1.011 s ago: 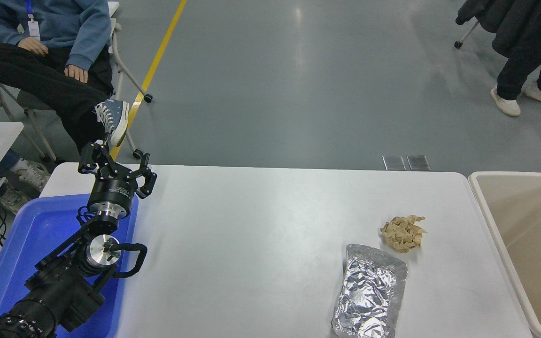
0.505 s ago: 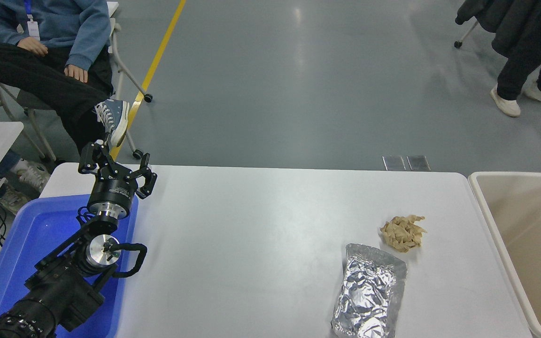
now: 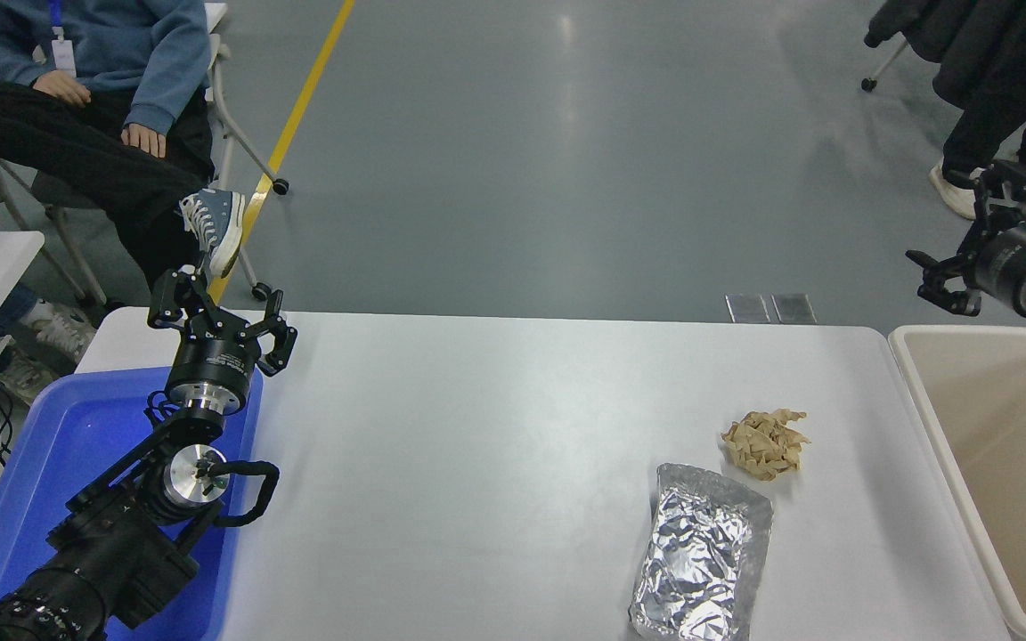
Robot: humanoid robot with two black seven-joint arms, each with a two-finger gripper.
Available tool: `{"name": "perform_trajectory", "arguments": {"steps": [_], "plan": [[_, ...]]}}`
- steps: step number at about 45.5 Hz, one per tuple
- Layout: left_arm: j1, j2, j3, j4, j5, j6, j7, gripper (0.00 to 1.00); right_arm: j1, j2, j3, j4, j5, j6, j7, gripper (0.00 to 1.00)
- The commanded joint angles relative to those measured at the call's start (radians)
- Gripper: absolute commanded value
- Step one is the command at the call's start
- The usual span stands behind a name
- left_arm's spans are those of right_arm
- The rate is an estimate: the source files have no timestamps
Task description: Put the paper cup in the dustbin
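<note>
The paper cup is not in view anywhere on the table or in the visible part of the bin. The beige dustbin [image 3: 1003, 445] stands at the table's right end, partly cut off by the picture's edge; what shows of its inside is bare. My right gripper [image 3: 967, 236] hangs in the air above the bin's far left corner, open and empty, with its fingers spread. My left gripper [image 3: 219, 313] is parked open at the table's far left, over the blue tray's far corner.
A blue tray [image 3: 50, 445] lies under my left arm. A crumpled brown paper wad [image 3: 764, 442] and a foil pouch [image 3: 702, 554] lie at the table's right front. A person sits at the top left; another stands at the top right.
My right gripper has risen from just over the bin at the picture's right edge to well above the bin's far corner. The left arm has not moved.
</note>
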State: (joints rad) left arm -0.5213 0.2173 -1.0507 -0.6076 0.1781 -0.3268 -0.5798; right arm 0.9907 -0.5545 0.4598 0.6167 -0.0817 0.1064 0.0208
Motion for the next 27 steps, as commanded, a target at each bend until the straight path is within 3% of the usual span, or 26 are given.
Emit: {"name": "perform_trajectory", "arguments": {"steps": [1,27], "plan": [[0.000,0.001,0.000,0.000,0.000,0.000,0.000,1.00,0.060,0.200,-0.001,0.011,-0.194,-0.119,0.045,1.00],[0.000,0.001,0.000,0.000,0.000,0.000,0.000,1.00,0.037,0.492,0.221,0.017,-0.156,-0.126,0.037,1.00]]}}
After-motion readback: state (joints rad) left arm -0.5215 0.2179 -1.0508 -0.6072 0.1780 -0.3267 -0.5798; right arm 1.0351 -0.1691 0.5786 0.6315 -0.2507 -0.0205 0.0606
